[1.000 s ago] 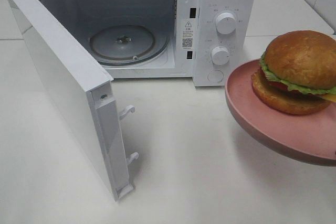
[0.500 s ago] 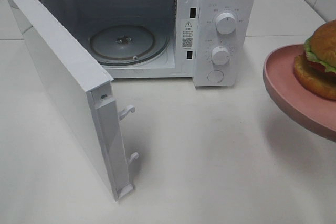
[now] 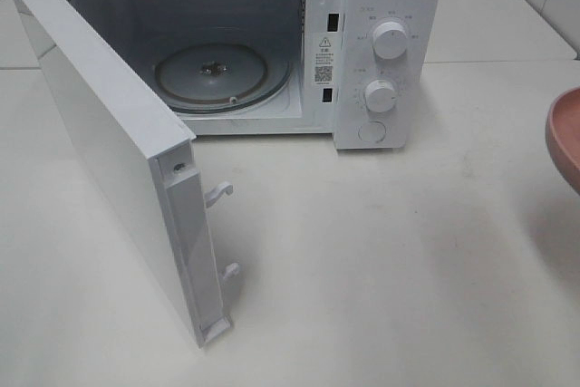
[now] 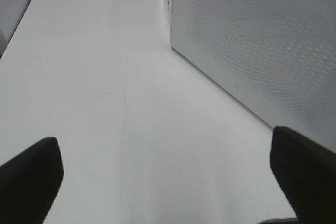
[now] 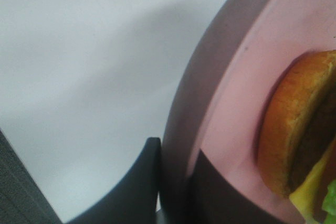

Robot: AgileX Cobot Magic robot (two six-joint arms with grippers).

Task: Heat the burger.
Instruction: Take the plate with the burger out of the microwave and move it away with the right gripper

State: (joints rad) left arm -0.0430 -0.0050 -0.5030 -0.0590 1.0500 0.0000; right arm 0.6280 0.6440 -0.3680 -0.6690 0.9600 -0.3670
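The burger (image 5: 294, 129) shows only in the right wrist view, lying on the pink plate (image 5: 231, 108). My right gripper (image 5: 176, 182) is shut on the plate's rim, one finger under it and one on top. In the high view only a sliver of the plate (image 3: 564, 133) shows at the right edge; the burger is out of that view. The white microwave (image 3: 385, 43) stands at the back with its door (image 3: 118, 151) swung wide open and the glass turntable (image 3: 213, 74) bare. My left gripper (image 4: 168, 177) is open and empty, low over the table beside the door's outer face (image 4: 262, 51).
The microwave's two dials (image 3: 390, 40) and its door button (image 3: 372, 131) are on its right panel. The open door juts out toward the front left of the white table (image 3: 381, 260). A tiled wall stands at the back right.
The plate with the burger has moved right, from beside the microwave to almost out of the high view. The microwave and its door have not moved.
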